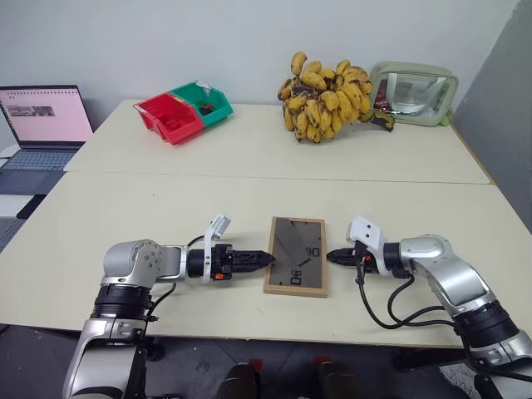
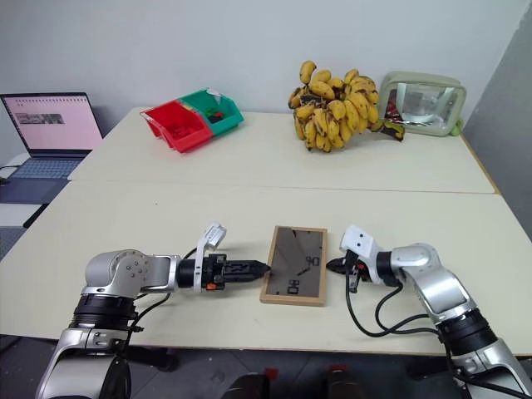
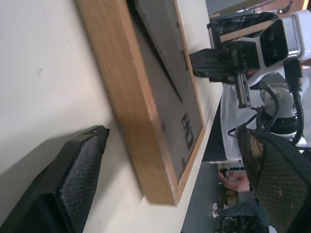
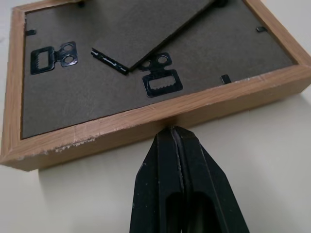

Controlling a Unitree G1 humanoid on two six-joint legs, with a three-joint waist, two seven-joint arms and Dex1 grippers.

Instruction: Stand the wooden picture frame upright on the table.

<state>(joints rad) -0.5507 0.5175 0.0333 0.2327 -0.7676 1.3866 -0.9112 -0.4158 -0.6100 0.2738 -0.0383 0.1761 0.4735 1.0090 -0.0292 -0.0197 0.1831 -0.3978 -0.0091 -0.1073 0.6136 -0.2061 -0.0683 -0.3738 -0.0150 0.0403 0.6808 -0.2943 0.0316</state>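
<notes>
The rectangular wooden picture frame lies flat, matte grey back up, on the smooth cream table. The left gripper gapes wide beside it; the right gripper, pinched closed, touches its edge.

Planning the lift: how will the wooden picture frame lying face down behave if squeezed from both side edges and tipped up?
Probably stiff: the wooden picture frame has a thick solid rim. Likely to slide first, lying flat on the smooth table. The shut right gripper meets its edge at a narrow tip, so it may pivot. The loose back stand might swing.
</notes>
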